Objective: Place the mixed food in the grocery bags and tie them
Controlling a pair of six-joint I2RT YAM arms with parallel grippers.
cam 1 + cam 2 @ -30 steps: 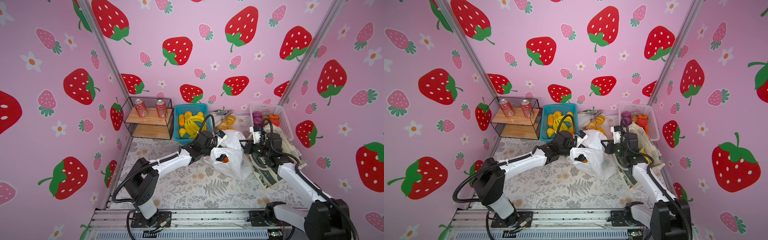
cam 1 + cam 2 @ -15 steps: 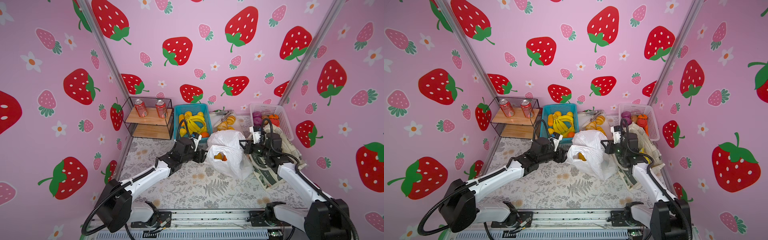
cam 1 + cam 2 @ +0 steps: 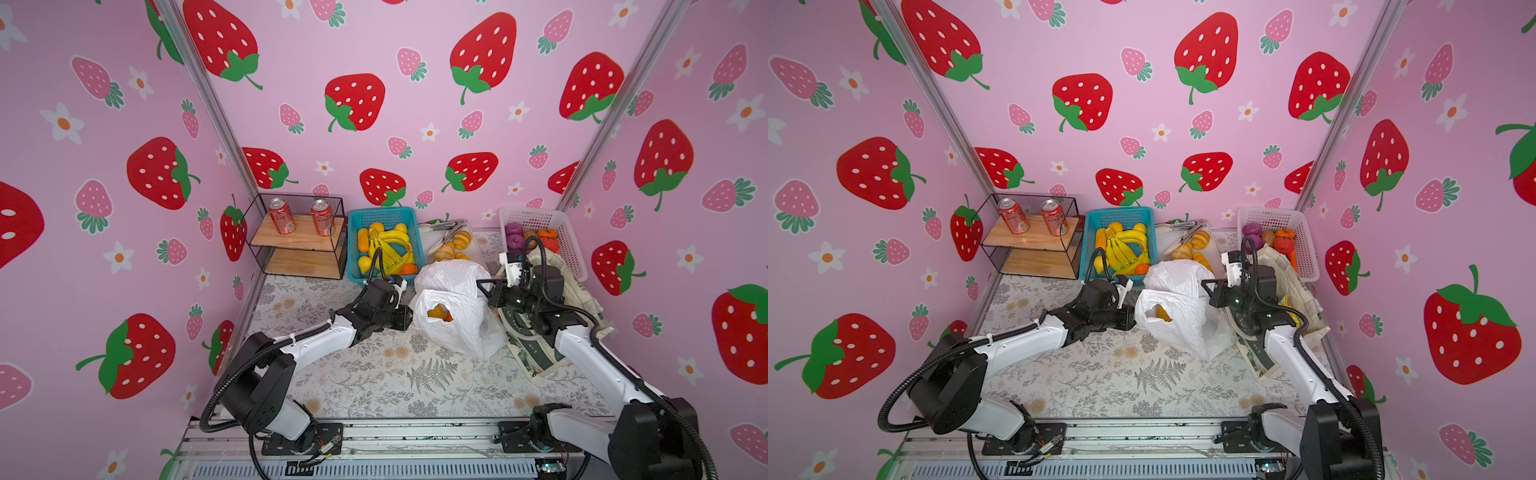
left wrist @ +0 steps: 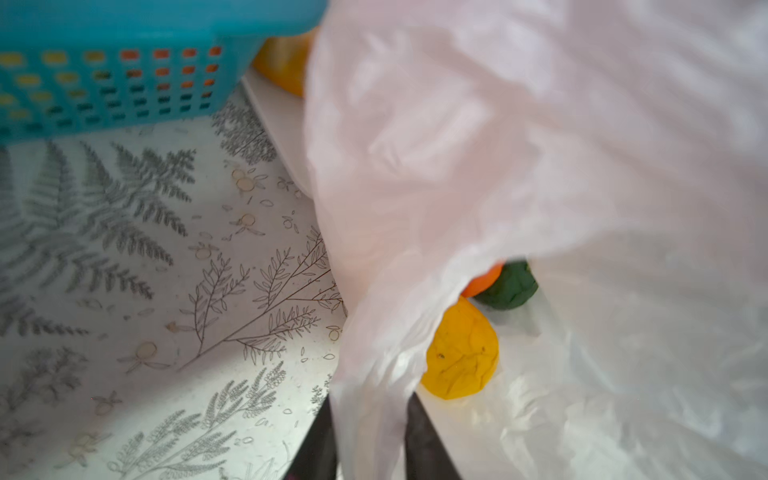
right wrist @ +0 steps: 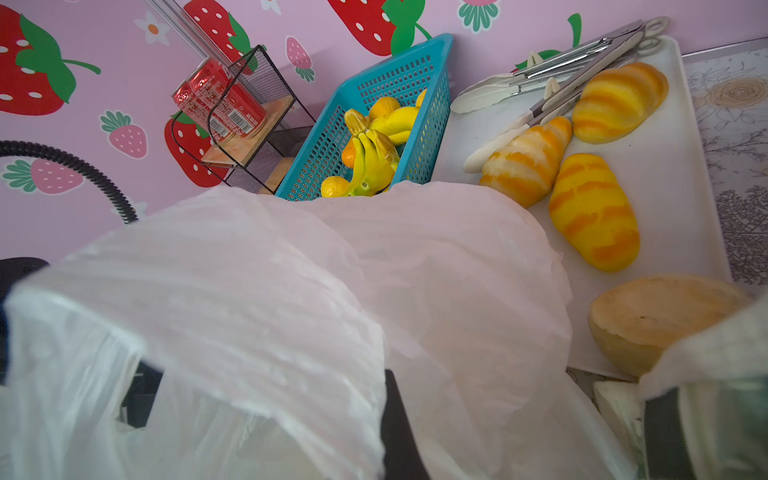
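Between the two arms: the white plastic bag (image 3: 453,328) sits on the patterned surface (image 3: 374,374), with its mouth facing up and toward the left arm.
Bag contents: a yellow fruit (image 4: 461,353), an orange fruit (image 4: 484,282) and a dark green fruit (image 4: 509,286) lie inside, just past the rim.
Left gripper (image 4: 370,440): it is closing on a strip of the bag's near rim. The plastic fills the gap between its dark fingers.
Right gripper (image 3: 482,286): it is closed, and it appears to pinch the bag's far rim, which is pulled up toward it in both top views.
Canvas tote (image 3: 536,361): it lies flat under the right arm, beside the plastic bag.
Food outside: bread rolls (image 5: 594,212) rest on the white tray (image 5: 673,166) behind the bag.
Step in hand: with one side of the rim apparently held and the left gripper closing on the other, this looks like the gathering of the handles for the knot, though holding the mouth open for more food cannot be ruled out.
Next move: it calls for bringing the two sides together over the fruit and crossing them. The thin plastic must not slip, and the mouth must not tip low enough for the fruit to roll out.
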